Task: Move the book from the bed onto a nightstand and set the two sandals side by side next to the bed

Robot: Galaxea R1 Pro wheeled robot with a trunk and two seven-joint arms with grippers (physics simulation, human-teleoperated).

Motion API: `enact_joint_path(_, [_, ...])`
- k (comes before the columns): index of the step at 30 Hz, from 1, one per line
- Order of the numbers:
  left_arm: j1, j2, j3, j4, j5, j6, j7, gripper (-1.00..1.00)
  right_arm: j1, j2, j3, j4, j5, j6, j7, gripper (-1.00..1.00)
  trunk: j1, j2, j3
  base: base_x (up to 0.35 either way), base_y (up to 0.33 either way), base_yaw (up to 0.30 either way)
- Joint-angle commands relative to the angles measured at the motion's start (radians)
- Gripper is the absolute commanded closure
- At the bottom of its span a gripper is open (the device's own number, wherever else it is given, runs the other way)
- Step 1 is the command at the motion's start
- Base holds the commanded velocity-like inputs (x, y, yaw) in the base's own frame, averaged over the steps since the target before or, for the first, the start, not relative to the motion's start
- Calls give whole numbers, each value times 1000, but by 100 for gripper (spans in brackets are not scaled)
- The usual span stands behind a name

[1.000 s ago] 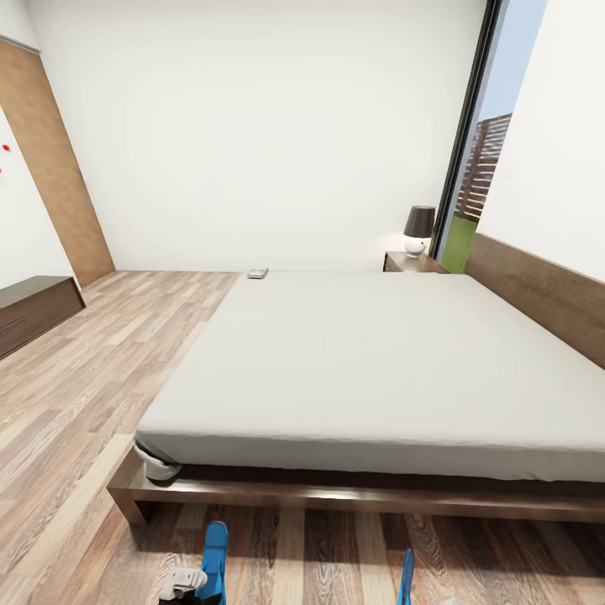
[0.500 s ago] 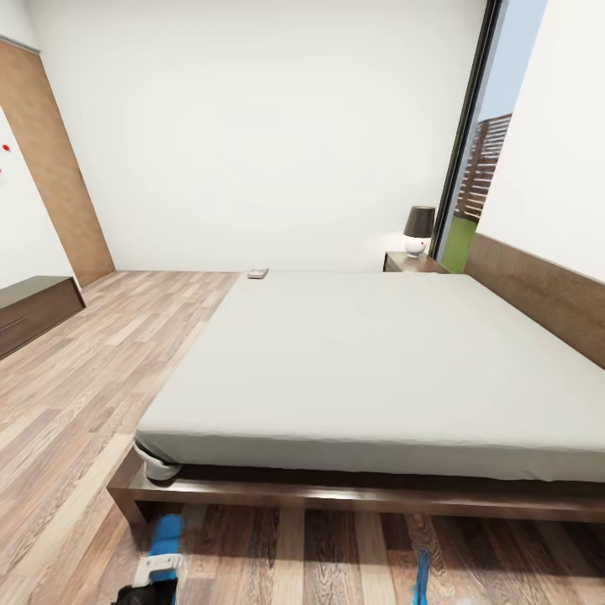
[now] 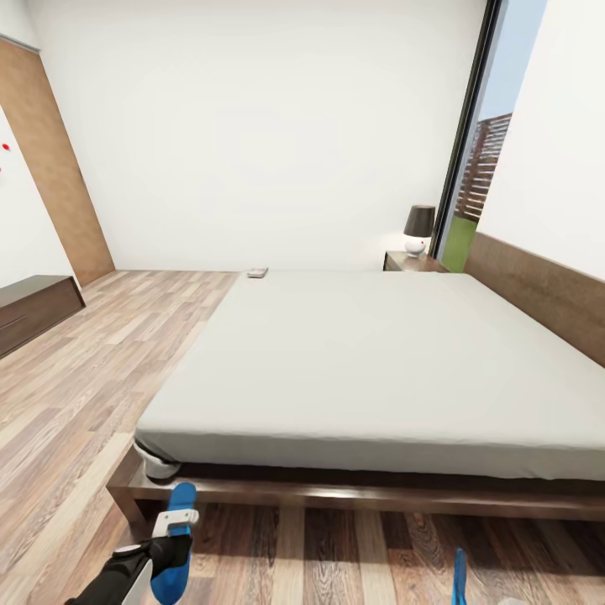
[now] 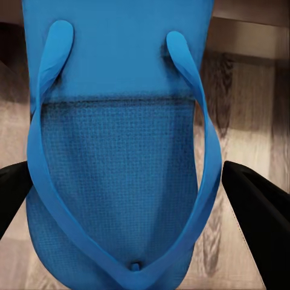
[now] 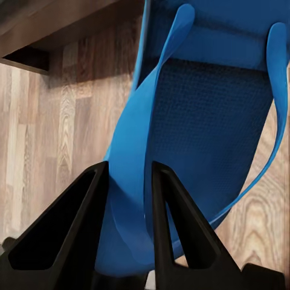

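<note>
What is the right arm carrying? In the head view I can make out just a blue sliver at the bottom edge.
Observer: A blue flip-flop, the right-hand sandal. The right jaws are closed on one of its thin straps, so it hangs from that strap.
Operator: And how is the left one held?
Observer: Differently. The left jaws grip the left-hand sandal across its width, one on each side edge, with the strap side facing the wrist camera.

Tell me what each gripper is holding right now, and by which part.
The right gripper pinches a blue sandal by its strap. The left gripper has the other sandal between its fingers, which straddle the sole; a firm hold cannot be told.
</note>
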Motion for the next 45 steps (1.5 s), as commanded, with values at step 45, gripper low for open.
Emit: enact_joint_path(45, [1,-20,-48,15,15,1,-3,100,-5,-134,-34,-387,-233,525,-28,100,172,-316,-142,0,0,0])
